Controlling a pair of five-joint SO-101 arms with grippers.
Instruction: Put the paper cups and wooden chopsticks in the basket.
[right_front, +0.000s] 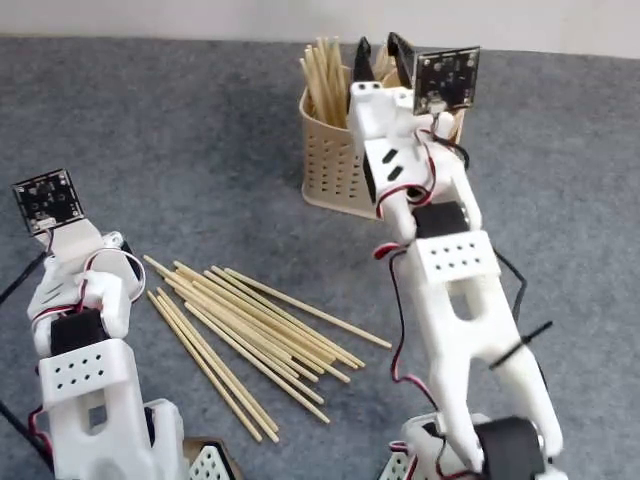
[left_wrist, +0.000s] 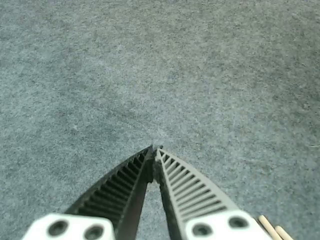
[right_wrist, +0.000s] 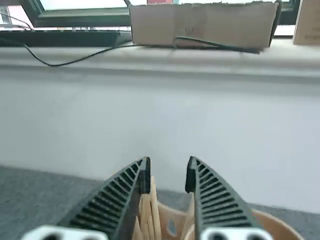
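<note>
My right claw (right_front: 380, 62) hangs open over the far basket (right_front: 335, 170) (apparently for dropping sticks in), while my left claw (left_wrist: 155, 152) rests closed near the chopsticks (right_front: 250, 330) heaped on the near worktop (right_front: 200, 120).

We see a table (right_front: 180, 120) covered in a grey, carpet-like material. On its near half a loose heap of chopsticks (right_front: 250, 335) lies flat, the sticks roughly parallel, overlapping and fanned out a little at one end. Well apart from them, toward the far edge, a basket (right_front: 335, 165) stands upright on the grey cover. In the left wrist view we make out two stick ends on the same surface.
</note>
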